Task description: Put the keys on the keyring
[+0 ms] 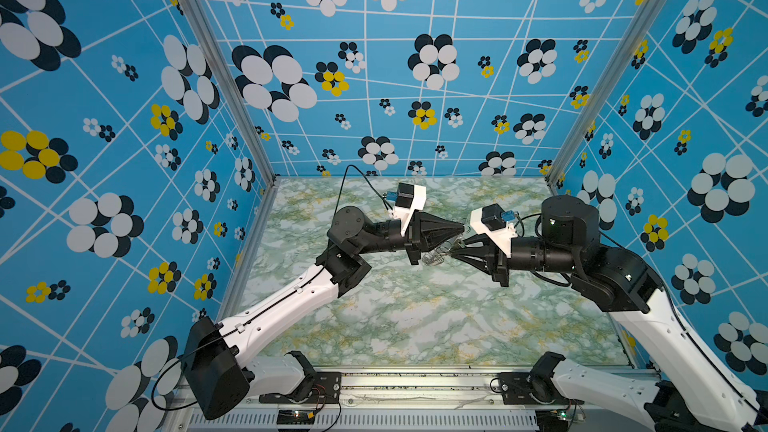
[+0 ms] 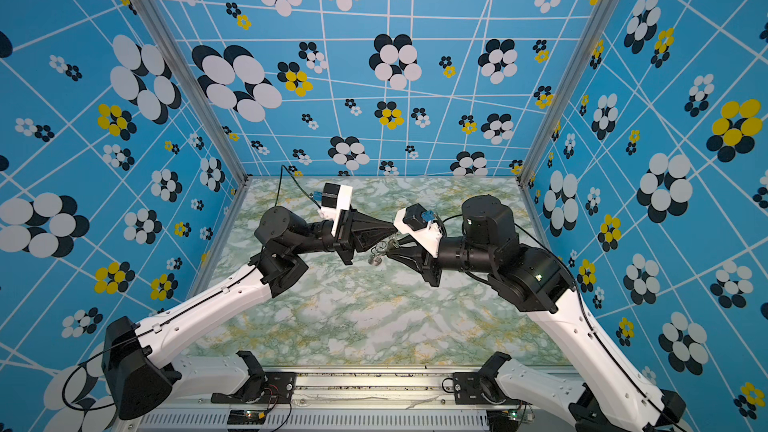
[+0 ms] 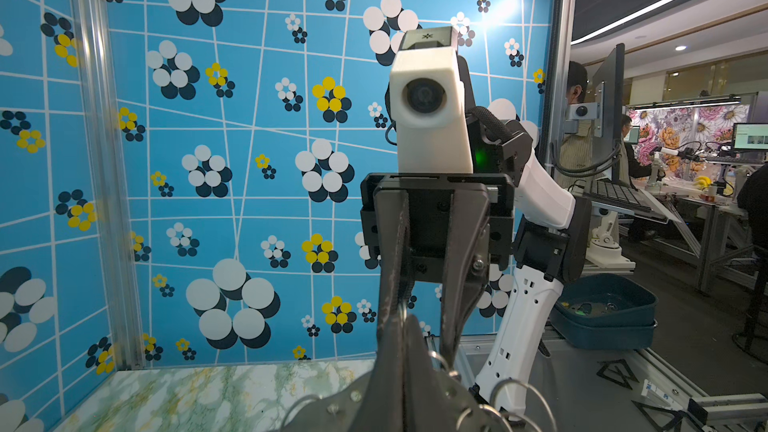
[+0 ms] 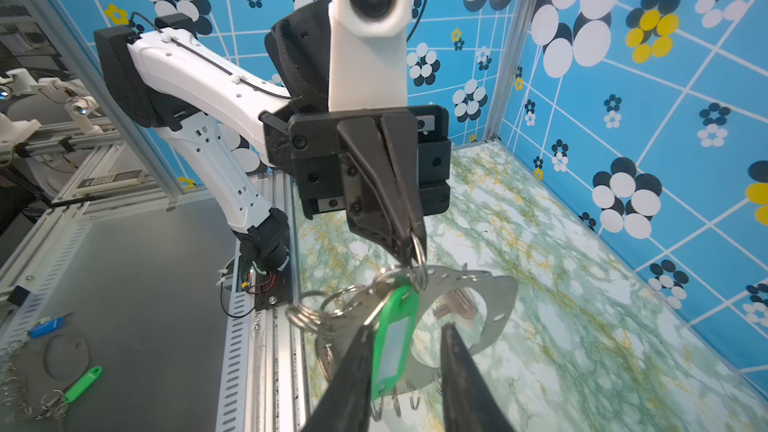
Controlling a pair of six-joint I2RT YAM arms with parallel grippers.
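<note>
Key (image 4: pixel 392 351) looks hooked onto keyring (image 4: pixel 500 301)
Left hand (image 4: pixel 411 253) clamps the keyring; right hand (image 4: pixel 406 328) stands partly open around the key, gripping nothing. Only withdrawal seems left.

left claw (image 4: pixel 411 253) pinched shut | right claw (image 4: pixel 405 330) jaws parted | arms tip-to-tip

Above the middle of the counter (image 1: pixel 415 317), nearer its far edge, the left gripper (image 1: pixel 461 227) and right gripper (image 1: pixel 456 248) meet tip to tip. The keyring (image 4: pixel 496 299) hangs below the left gripper's tip. The key (image 4: pixel 392 338) lies between the right gripper's fingers, before the keyring.
</note>
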